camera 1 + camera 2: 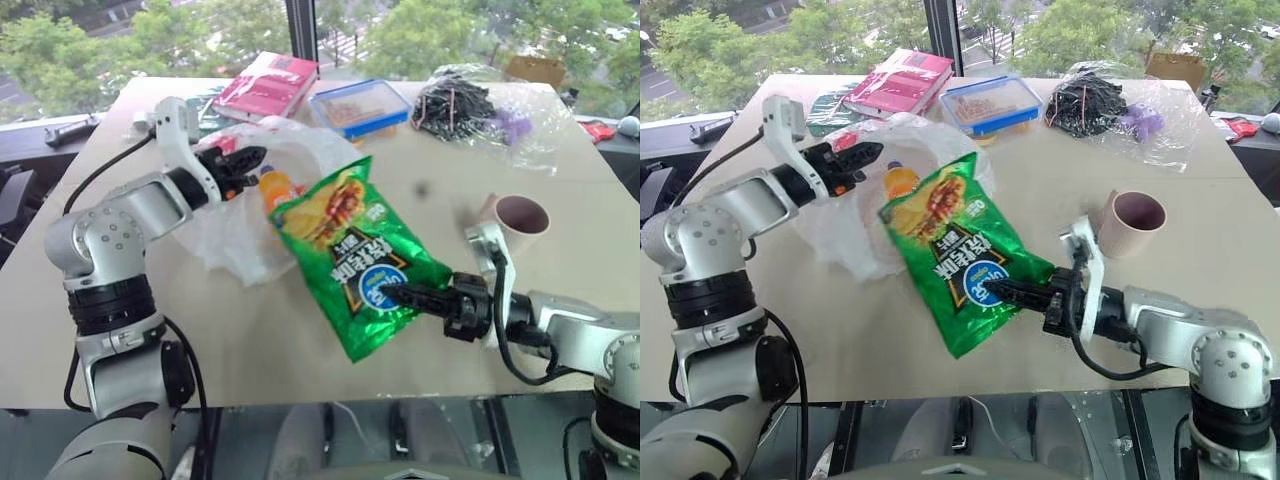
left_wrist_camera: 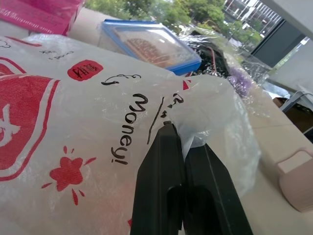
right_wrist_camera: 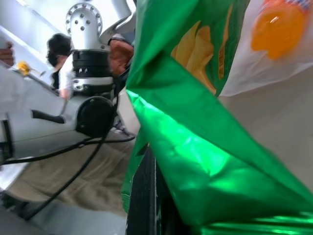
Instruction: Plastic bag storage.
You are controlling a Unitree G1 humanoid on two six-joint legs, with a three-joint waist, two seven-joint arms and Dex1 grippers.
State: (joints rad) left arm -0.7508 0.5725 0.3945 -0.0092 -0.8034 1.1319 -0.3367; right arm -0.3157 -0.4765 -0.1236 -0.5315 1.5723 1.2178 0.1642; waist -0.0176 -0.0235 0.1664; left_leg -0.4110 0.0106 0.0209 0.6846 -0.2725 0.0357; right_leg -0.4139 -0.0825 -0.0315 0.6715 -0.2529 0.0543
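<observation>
The plastic bag (image 1: 232,238), thin white with red print, lies crumpled on the table at the left. My left gripper (image 1: 250,160) is shut on the bag's upper edge (image 2: 195,98) and holds it raised. An orange bottle (image 1: 275,187) shows at the bag's mouth. A green chip packet (image 1: 345,250) hangs tilted in front of that mouth, its top toward the bottle. My right gripper (image 1: 395,293) is shut on the packet's lower end and points left. In the right wrist view the green packet (image 3: 195,147) covers most of the fingers.
At the back of the table lie a pink book (image 1: 268,83), a blue-rimmed box (image 1: 358,107) and clear wrap with black sticks (image 1: 460,105). A pinkish cup (image 1: 520,218) stands upright just behind my right wrist. The table's front edge (image 1: 300,395) is close.
</observation>
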